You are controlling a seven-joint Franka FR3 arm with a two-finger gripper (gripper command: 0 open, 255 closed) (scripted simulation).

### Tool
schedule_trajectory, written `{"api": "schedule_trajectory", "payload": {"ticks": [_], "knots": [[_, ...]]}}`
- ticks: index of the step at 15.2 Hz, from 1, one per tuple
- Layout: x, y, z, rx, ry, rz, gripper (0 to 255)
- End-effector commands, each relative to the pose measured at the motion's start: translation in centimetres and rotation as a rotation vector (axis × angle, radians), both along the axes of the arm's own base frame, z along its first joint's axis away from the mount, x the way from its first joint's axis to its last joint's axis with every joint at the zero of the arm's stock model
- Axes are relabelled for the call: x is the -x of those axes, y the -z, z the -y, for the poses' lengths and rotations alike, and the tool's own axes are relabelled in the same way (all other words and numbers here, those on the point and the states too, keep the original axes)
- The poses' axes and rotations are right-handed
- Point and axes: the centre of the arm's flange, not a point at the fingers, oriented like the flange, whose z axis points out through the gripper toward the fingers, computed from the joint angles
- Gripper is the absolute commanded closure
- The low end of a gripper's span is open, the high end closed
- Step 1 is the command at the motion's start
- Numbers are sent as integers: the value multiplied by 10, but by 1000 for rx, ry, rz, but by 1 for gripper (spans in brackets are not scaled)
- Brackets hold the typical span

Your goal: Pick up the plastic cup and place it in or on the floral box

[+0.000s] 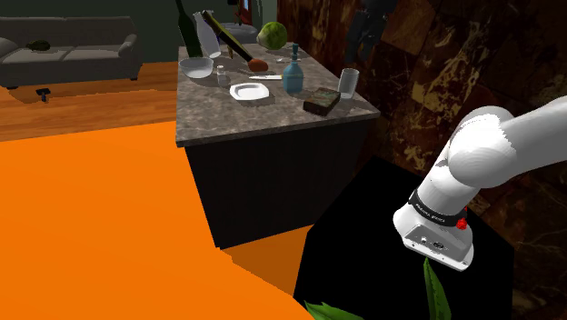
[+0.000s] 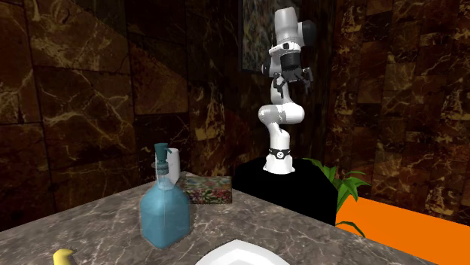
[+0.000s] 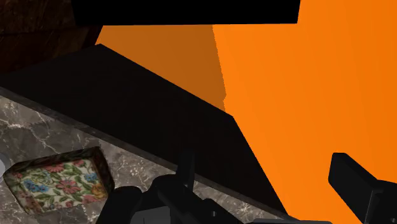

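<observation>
The clear cup (image 1: 347, 83) stands upright at the near right corner of the marble counter (image 1: 273, 116). Right beside it lies the low floral box (image 1: 321, 100), drawn with a flower-pattern top (image 3: 56, 184). From the second exterior view the cup (image 2: 173, 167) peeks out behind a blue bottle, and the floral box (image 2: 207, 190) sits next to it. My black gripper (image 2: 280, 84) hangs high on the raised arm, well above and away from the counter. In the wrist view its fingers (image 3: 355, 186) stand apart, open, with nothing between them.
A blue bottle (image 1: 292, 75), white plate (image 1: 248, 91), bowl (image 1: 196, 66), dark bottle and green round thing crowd the counter. A green plant (image 2: 343, 184) grows by the black stand (image 2: 290, 188). Orange floor (image 1: 91, 227) lies beside the counter; a sofa (image 1: 68, 50) stands far back.
</observation>
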Motion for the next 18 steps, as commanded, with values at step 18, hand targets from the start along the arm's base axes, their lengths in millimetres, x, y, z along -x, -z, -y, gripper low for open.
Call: {"api": "schedule_trajectory", "payload": {"ticks": [18], "knots": [[-109, 81, 175, 40, 85, -60, 0]]}}
